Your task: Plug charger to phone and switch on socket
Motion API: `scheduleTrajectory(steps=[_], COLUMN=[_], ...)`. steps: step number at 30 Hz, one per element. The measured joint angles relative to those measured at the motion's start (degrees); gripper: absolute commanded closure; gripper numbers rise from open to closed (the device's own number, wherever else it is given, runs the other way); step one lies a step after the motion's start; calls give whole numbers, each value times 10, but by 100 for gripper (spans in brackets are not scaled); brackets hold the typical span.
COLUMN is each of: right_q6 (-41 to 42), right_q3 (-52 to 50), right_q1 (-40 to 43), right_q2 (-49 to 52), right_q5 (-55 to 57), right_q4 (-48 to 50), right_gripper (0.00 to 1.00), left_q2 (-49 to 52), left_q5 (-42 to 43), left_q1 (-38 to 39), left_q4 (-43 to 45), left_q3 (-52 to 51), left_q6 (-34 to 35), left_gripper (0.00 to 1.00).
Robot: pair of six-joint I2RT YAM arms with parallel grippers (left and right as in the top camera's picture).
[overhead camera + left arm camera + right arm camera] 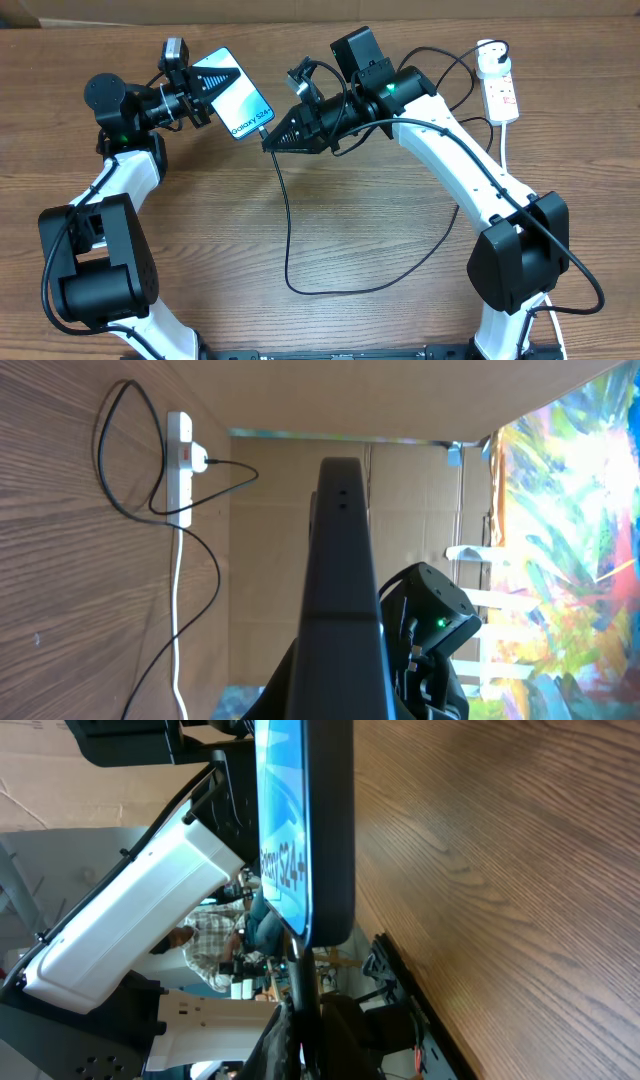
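While the left fingers (198, 103) clench the phone (232, 92) above the desk (380, 240), its long axis aims at the right fingers (290, 135), clamped on the charger (287, 230) tip, just beside its lower end!

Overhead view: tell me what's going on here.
The left gripper holds the phone raised off the table. The right gripper grips the charger by its connector tip, right at the near end of the phone. Whether it is fully seated cannot be told. The rest of the charger loops across the table toward the socket at the far right, which neither gripper touches.
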State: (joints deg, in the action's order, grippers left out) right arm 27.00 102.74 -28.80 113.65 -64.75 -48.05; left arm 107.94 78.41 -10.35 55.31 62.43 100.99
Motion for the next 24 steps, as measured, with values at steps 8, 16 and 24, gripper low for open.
scheduleTrajectory(steps=[8, 16, 24], right_q6=[0, -3, -7], right_q3=[0, 0, 0], right_q1=[3, 0, -4], right_q2=[0, 0, 0], right_q5=[2, 0, -4], right_q4=[-6, -9, -10], right_gripper=[96, 96, 96], left_q2=[0, 0, 0], left_q5=[4, 11, 19], left_q1=[-2, -3, -3], left_q4=[0, 0, 0], left_q3=[1, 1, 2], left_q6=[0, 0, 0], left_gripper=[96, 96, 96])
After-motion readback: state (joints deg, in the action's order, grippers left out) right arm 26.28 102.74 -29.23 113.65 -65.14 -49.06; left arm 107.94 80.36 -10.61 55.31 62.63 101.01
